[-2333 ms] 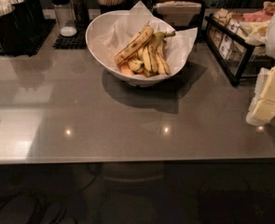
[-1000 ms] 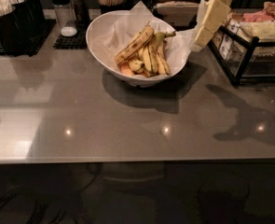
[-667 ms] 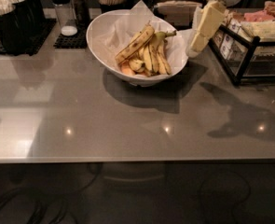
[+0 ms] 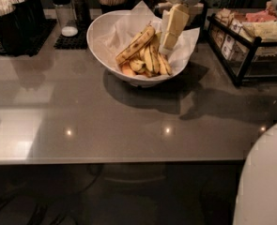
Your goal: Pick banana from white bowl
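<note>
The white bowl [image 4: 100, 43] stands at the back middle of the grey counter, lined with crinkled white paper. Several spotted yellow bananas [image 4: 137, 45] lie in it, one on top pointing up to the right. My gripper [image 4: 168, 43] hangs from above over the bowl's right half, its cream fingers [image 4: 174, 25] pointing down at the right end of the bananas. The fingers stand wide apart, and nothing is between them.
A black wire rack [image 4: 243, 48] with packets stands to the right of the bowl. Black holders with cutlery [image 4: 11, 18] and shakers [image 4: 63, 11] stand at the back left. A white rounded part of the robot [image 4: 265, 182] fills the lower right corner.
The gripper has moved from the right side of the counter back and left, and now it hangs over the bowl's right half, above the bananas.
</note>
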{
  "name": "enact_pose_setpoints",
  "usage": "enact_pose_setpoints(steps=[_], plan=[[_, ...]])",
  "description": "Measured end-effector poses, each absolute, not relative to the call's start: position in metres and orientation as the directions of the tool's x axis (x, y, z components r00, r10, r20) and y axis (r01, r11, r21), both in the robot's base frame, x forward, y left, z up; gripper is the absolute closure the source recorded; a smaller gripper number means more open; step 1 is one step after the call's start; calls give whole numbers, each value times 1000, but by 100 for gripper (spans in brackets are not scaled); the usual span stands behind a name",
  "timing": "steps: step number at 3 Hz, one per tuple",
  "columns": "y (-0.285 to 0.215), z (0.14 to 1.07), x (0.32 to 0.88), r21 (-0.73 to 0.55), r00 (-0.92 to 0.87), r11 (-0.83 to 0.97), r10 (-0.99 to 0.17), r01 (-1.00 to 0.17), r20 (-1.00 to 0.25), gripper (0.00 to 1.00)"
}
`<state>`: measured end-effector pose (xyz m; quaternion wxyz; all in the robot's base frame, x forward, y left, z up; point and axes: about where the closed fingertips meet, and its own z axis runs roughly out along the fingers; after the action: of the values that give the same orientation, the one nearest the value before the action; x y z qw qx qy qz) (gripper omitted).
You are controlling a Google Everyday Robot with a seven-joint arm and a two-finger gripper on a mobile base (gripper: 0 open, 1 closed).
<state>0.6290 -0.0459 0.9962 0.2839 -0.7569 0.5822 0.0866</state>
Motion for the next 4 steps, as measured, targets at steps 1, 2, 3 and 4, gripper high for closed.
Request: enact_pose_setpoints(steps=[1, 2, 3, 4], plan=[[-40, 998, 634, -343, 313, -158, -827, -926, -467, 0], [-39, 994, 636, -340, 300, -139, -823, -930, -482, 0], [-14, 982, 647, -330, 322, -164, -798, -930, -510, 0], [10, 981, 659, -343, 371, -212, -776, -915, -510, 0]])
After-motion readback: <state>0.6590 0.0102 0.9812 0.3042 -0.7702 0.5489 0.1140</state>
